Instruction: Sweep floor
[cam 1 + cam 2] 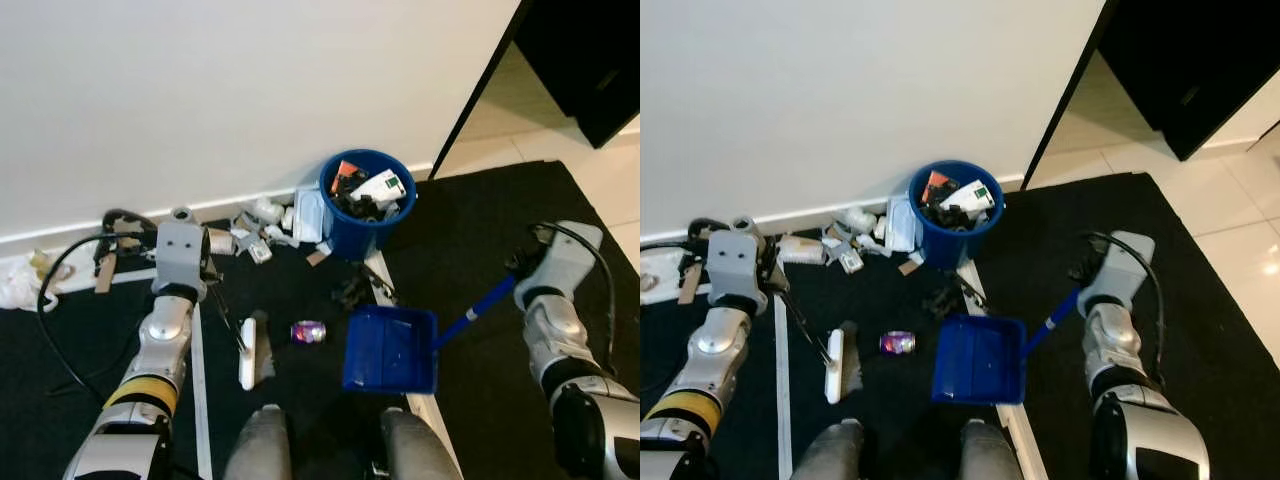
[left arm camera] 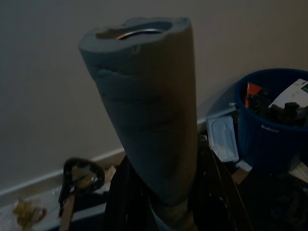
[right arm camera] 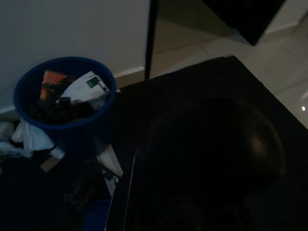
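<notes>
Left eye view: dustpan (image 1: 390, 350) lies beside a can (image 1: 308, 332) and brush (image 1: 247, 352); bin (image 1: 366, 205) by the wall; both grippers' jaws are closed on the tools' handles.

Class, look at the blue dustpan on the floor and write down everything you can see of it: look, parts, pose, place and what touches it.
The dustpan is deep blue and looks like plastic: a flat square tray with low raised walls and a long thin blue handle rising toward the right gripper. Its tray looks empty. It rests on the dark mat, partly over a white strip, just in front of the full blue bin. A small crushed can lies apart beside it.
</notes>
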{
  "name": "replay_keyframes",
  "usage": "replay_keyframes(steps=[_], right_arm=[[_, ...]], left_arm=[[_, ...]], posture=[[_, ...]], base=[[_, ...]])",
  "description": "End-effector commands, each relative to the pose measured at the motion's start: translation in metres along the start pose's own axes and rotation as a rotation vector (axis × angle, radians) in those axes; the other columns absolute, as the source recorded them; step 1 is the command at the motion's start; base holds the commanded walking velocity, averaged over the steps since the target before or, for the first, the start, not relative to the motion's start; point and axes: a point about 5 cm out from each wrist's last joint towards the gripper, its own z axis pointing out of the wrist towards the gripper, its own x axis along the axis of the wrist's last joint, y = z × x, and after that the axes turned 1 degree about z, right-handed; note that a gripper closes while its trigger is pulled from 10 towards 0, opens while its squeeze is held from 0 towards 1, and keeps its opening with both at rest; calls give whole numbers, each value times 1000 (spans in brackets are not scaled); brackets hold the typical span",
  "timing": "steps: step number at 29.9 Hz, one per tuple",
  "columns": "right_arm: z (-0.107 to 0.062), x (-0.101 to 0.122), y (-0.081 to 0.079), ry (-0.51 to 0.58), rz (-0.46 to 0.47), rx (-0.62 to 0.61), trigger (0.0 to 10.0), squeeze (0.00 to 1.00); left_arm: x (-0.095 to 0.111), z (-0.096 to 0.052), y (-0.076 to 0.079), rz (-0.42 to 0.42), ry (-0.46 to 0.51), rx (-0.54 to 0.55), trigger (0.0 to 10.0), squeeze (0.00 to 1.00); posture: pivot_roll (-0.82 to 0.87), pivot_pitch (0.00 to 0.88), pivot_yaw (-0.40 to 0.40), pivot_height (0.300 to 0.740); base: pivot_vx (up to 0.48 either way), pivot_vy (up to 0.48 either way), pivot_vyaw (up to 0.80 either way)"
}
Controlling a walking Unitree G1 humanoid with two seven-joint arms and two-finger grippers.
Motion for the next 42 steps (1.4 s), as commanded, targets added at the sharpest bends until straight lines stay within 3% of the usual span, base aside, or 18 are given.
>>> replay_keyframes(steps=[1,2,4,9,11,15,21,24,26,28,29,30,31,32,34,38,40,42], right_arm=[[-7,-19,-1,-81,-46,28,10000,0],[-6,-18,-14,-81,-38,62,10000,0],[-7,-20,-20,-89,-38,85,10000,0],[-8,-22,-23,-96,-41,98,10000,0],[-10,-27,-23,-117,-47,106,10000,0],[-12,-31,-19,-131,-63,107,10000,0],[-13,-33,-16,-140,-68,103,10000,0],[-13,-33,-19,-139,-69,109,10000,0],[-13,-33,-19,-139,-69,109,10000,0],[-13,-34,-25,-134,-67,128,10000,0],[-13,-34,-25,-134,-67,128,10000,0],[-15,-35,-33,-131,-70,161,10000,0],[-15,-35,-33,-131,-70,161,10000,0],[-15,-36,-35,-132,-73,170,10000,0],[-17,-38,-38,-135,-79,186,10000,0],[-18,-40,-39,-139,-84,195,10000,0],[-18,-40,-39,-139,-84,195,10000,0],[-20,-42,-39,-143,-87,198,10000,0]], left_arm=[[-28,-16,-17,160,-138,-20,10000,0],[3,-1,-33,148,-27,50,10000,0],[21,7,-41,119,32,75,10000,0],[30,9,-43,117,56,38,10000,0],[46,9,-48,39,93,-112,10000,0],[52,5,-66,123,77,-204,10000,0],[57,7,-82,180,78,-131,10000,0],[44,10,-58,188,59,-97,10000,0],[44,10,-58,188,59,-97,10000,0],[33,11,-33,137,41,-74,10000,0],[33,11,-33,137,41,-74,10000,0],[23,10,4,22,6,-84,10000,0],[23,10,4,22,6,-84,10000,0],[21,10,19,-16,-3,-101,10000,0],[24,11,45,-87,-2,-138,10000,0],[36,17,70,-182,24,-132,10000,0],[36,17,70,-182,24,-132,10000,0],[55,23,89,-285,62,-129,10000,0]], posture=[[148,238,-97,740],[139,230,-98,740],[138,228,-98,740],[132,223,-95,740],[129,213,-92,740],[132,208,-91,740],[139,208,-95,740],[130,217,-96,740],[130,217,-96,740],[123,222,-98,740],[123,222,-98,740],[116,227,-101,740],[116,227,-101,740],[112,227,-101,740],[107,226,-101,740],[102,228,-99,740],[102,228,-99,740],[98,227,-96,740]], base=[[0,0,0],[0,0,0],[0,0,0],[0,0,0],[0,0,0],[0,0,0],[0,0,0],[0,0,0],[0,0,0],[0,0,0],[0,0,0],[0,0,0],[0,0,0],[0,0,0],[0,0,0],[0,0,0],[0,0,0],[0,0,0]])
